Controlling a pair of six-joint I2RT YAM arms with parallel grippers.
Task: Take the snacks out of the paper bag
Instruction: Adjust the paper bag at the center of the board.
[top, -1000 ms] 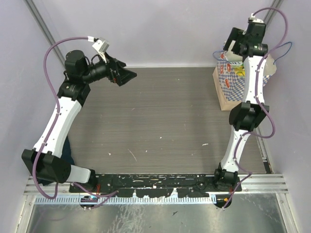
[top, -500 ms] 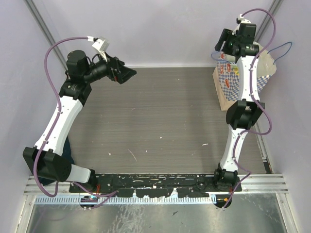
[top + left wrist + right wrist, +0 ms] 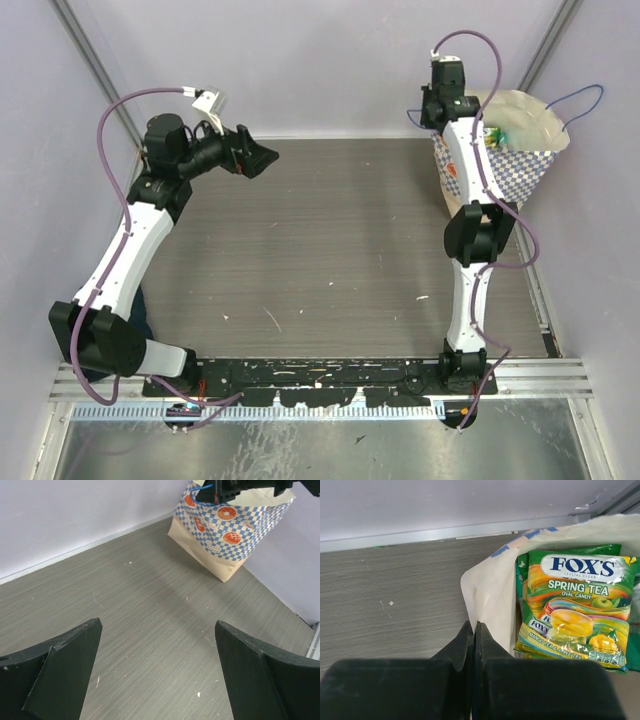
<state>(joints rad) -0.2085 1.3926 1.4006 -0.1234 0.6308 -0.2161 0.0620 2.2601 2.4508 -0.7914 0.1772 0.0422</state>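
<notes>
The paper bag [image 3: 522,166], blue-and-white checkered with a cream inside, stands at the back right of the table. My right gripper [image 3: 441,118] is shut on its near-left rim. In the right wrist view the closed fingertips [image 3: 476,626] pinch the cream wall [image 3: 490,587]. Inside lie the snacks [image 3: 575,605]: a green-and-yellow candy packet on top, with green and teal ones under it. They show as a colourful patch [image 3: 497,133] from above. My left gripper [image 3: 262,157] hovers open at the back left, its fingers [image 3: 65,665] wide apart over bare table, facing the bag [image 3: 225,530].
A thin blue cord handle [image 3: 577,95] arcs off the bag's far right side. The back wall runs close behind the bag, and a metal rail [image 3: 535,300] lines the table's right edge. A dark blue cloth [image 3: 141,312] lies beside the left arm.
My right gripper went from open to shut on the bag's rim and swung left. The bag's mouth now gapes wider towards the camera. The left arm barely moved.
</notes>
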